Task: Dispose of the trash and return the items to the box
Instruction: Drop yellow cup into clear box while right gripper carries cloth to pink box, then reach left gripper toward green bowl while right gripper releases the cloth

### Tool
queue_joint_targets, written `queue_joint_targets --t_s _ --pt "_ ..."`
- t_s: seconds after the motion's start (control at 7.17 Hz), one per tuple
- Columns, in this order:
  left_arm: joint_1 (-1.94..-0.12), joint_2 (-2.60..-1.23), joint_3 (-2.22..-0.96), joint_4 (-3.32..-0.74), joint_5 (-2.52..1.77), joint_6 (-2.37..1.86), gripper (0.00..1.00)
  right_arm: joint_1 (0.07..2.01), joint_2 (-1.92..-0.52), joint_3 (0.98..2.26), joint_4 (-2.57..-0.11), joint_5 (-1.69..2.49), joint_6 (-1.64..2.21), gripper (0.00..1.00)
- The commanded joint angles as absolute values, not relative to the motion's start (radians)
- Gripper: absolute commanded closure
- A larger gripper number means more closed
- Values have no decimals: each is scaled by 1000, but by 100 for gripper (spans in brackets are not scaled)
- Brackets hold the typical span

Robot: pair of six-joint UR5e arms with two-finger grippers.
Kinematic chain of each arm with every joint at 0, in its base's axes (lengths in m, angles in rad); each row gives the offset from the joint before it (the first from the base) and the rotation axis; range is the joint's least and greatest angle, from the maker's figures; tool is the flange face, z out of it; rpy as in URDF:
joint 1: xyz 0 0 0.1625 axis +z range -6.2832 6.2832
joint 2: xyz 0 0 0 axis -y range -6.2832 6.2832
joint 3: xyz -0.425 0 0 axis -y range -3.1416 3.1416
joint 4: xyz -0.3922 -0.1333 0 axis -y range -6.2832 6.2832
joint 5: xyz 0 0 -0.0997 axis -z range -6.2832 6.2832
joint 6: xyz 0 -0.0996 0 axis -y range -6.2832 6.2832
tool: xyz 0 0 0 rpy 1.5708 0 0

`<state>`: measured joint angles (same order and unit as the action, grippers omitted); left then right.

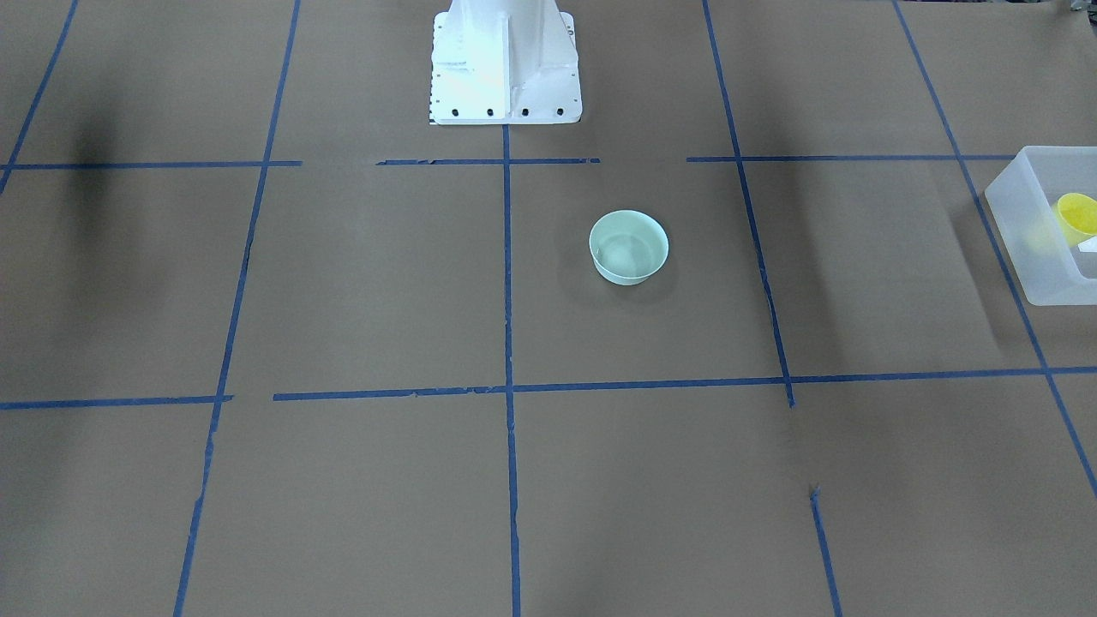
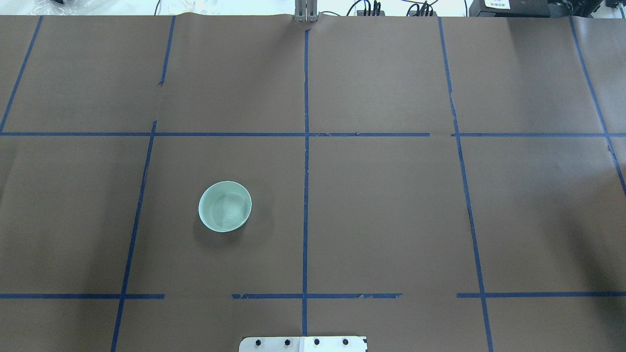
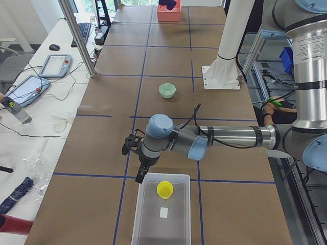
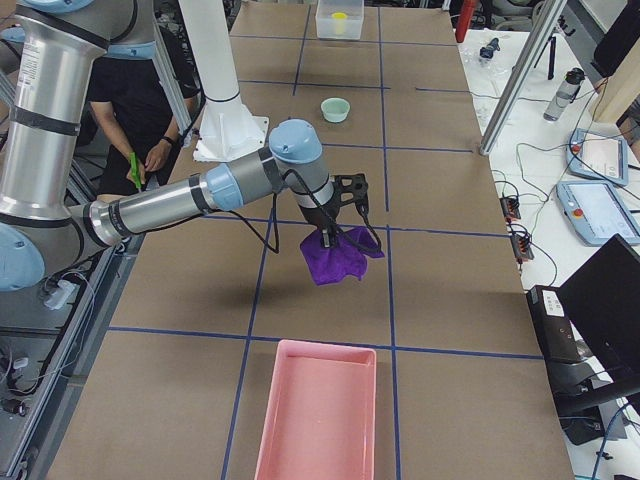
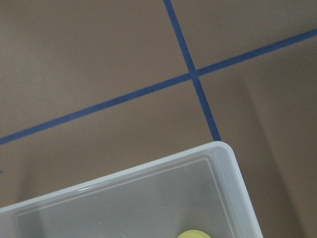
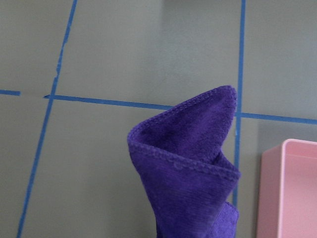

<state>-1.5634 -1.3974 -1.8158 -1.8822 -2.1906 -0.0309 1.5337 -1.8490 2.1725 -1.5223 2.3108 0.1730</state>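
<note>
The yellow cup [image 3: 164, 189] stands inside the frosted white box [image 3: 153, 224] at the table's left end. It also shows in the front view [image 1: 1077, 214], inside the box [image 1: 1033, 257]. The left wrist view shows the box's corner [image 5: 218, 153] and a sliver of the cup [image 5: 194, 234]. My left gripper [image 3: 135, 153] hovers over the box's far edge; I cannot tell whether it is open or shut. A purple cloth [image 4: 335, 262] hangs under my right gripper [image 4: 327, 238], off the table. It fills the lower middle of the right wrist view [image 6: 188, 168]. The fingers are hidden.
A pale green bowl [image 2: 225, 206] stands on the brown paper near the middle, on my left half. A pink bin [image 4: 318, 410] sits at the table's right end, its edge in the right wrist view [image 6: 287, 188]. The robot's white base [image 1: 506, 68] stands at the table's back edge.
</note>
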Motion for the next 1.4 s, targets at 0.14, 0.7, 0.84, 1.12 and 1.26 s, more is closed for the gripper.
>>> queue_joint_targets --t_s 0.14,0.7,0.84,1.12,1.26 --pt "-1412 -1477 -1944 -1868 -2201 -353 0 1638 -1839 2003 -1566 2221 -122 100" --pt "-1093 -1516 -1944 -2081 -2207 -884 0 1729 -1782 1699 -1456 2212 -316 100" --pt "-1051 -1516 -1944 -2120 -2204 -976 0 1729 -1781 1624 -1368 2212 -310 100" --pt "-955 -1519 -1963 -2141 -2192 -1092 0 1730 -1760 1569 -1319 2218 -301 1" --pt "-918 -1520 -1985 -2141 -2189 -1139 0 1730 -1756 1569 -1321 2226 -287 0"
